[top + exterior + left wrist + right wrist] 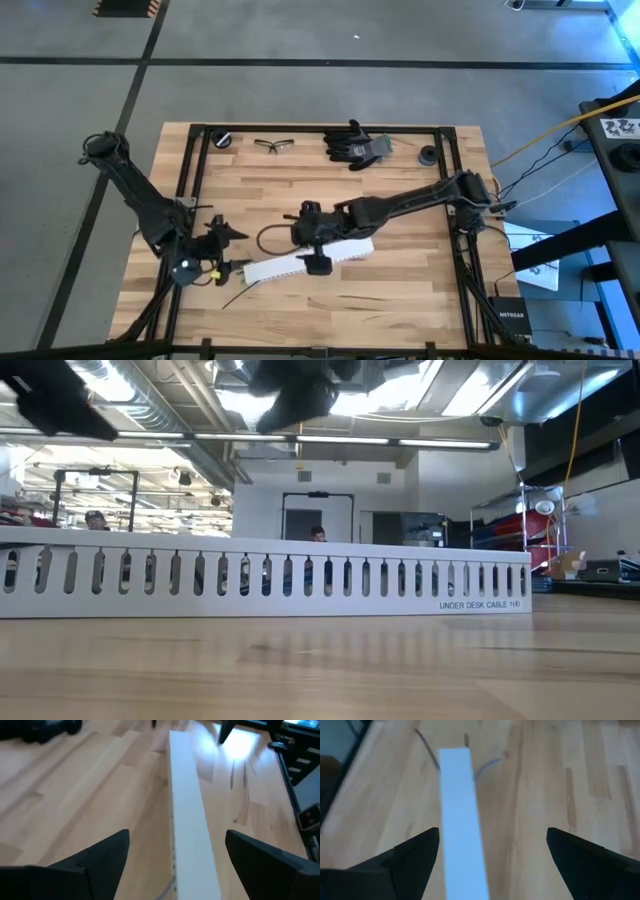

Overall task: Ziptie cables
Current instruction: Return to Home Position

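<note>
A long white slotted rail [310, 258] lies flat on the wooden table, slanting across its near middle; the low view shows its slotted side [270, 575]. My left gripper [236, 250] hovers open above the rail's left end, and the rail [186, 820] runs away between its fingers. My right gripper [306, 240] hovers open above the rail's middle, looking along the rail [460, 815] toward its left end. Thin dark cables lie on the table: a tail [233, 296] near the rail's left end, with a strand [426, 744] beside that end.
Along the far edge lie black gloves [352, 145], safety glasses [275, 145], a small black round part [223, 139] and a dark roll [428, 154]. A black frame [190, 190] borders the tabletop. Bare wood shows to the right of the rail and near the front edge.
</note>
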